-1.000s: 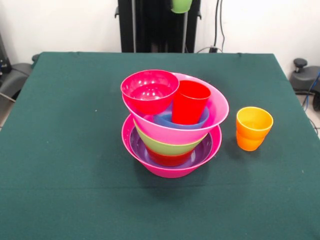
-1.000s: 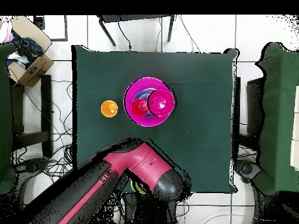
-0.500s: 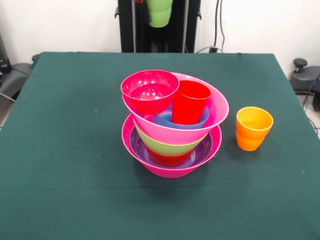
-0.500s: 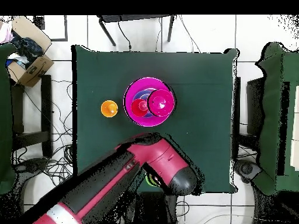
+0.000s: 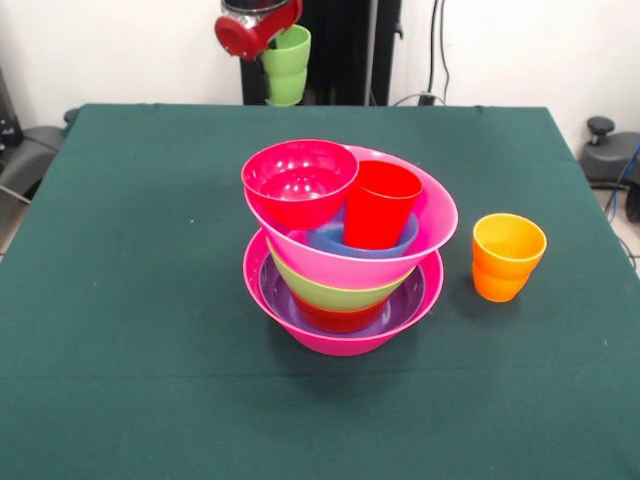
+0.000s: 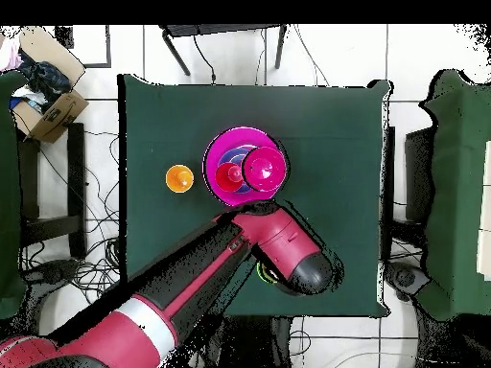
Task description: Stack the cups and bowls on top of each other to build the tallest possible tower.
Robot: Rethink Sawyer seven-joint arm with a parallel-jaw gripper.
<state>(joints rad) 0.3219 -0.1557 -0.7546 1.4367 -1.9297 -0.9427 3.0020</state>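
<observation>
One lime green cup hung grasped in the jaws behind the tower; next, it probably needed lowering into the red cup.

A dark green cloth covers the table, reaching to every edge in the overhead view; the floor around it is pale tile strewn with black cables; an open cardboard box with oddments inside sits beyond one corner of the table; a black metal frame stands at the table's far side; behind the table in the front view rises a white wall, cables hanging down it.
</observation>
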